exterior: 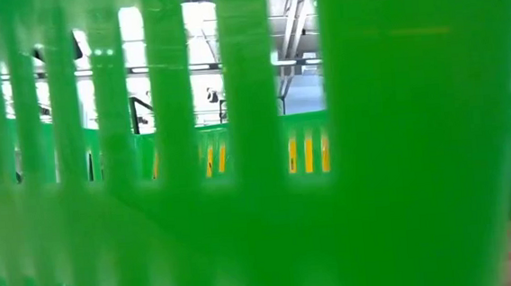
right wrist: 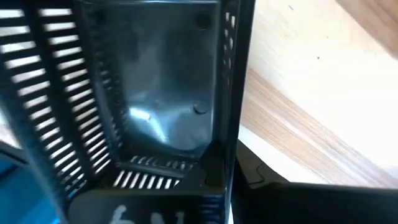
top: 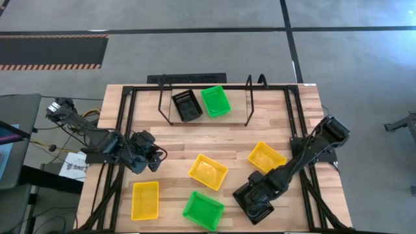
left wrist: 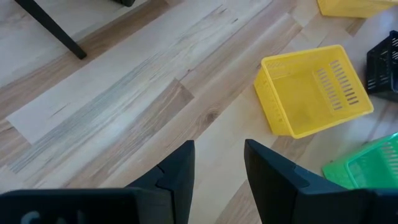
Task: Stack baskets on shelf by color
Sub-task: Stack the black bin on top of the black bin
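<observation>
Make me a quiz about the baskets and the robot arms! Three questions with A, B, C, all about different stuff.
1. Where is the right gripper?
A) on the shelf
B) at a black basket on the table's right side, far from the shelf
C) touching the left gripper

2. How many yellow baskets are there?
A) one
B) three
C) five

3. How is the left gripper?
A) open and empty
B) shut on a green basket
C) shut on a yellow basket

Answers:
1 B: the right gripper is at the black basket, apart from the shelf.
2 B: the high view shows yellow baskets on the table.
3 A: the left gripper shows only bare wood between its fingers.
</observation>
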`<state>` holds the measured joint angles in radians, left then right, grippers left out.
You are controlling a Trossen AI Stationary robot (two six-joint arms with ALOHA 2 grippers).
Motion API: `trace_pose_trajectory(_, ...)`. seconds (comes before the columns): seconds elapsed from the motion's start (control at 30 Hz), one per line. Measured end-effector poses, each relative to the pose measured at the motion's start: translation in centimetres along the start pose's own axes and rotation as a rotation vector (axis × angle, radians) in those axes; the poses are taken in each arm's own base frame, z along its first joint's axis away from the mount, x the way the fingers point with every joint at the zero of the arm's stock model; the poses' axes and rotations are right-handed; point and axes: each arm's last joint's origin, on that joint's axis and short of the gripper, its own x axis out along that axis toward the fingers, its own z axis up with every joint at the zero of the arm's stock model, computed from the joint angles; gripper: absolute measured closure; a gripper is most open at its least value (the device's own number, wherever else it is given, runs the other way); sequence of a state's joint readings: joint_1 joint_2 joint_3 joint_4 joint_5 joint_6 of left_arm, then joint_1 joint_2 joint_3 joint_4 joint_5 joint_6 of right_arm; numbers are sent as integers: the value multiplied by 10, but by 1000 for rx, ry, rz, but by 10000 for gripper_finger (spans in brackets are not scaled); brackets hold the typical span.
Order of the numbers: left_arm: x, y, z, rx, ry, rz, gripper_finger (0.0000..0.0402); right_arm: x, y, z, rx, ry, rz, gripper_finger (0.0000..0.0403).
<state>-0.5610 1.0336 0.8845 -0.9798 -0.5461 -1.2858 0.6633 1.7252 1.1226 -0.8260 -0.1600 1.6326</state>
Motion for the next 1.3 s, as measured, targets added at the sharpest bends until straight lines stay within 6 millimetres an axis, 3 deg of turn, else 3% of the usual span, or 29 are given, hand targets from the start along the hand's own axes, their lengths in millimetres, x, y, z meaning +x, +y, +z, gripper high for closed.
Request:
trace_pose_trajectory(0.37,0,0,0,0,0,0,276,-43,8,21,-103,-69,-92,398)
trace_pose_trajectory(0.77,0,0,0,-3,-1,-2,276,-52,5,65,-192,-183,-107,399)
trace_pose_trajectory(1.3,0,-1,0,-23,-2,-7,276,-69,-7,145,-303,-284,-54,400)
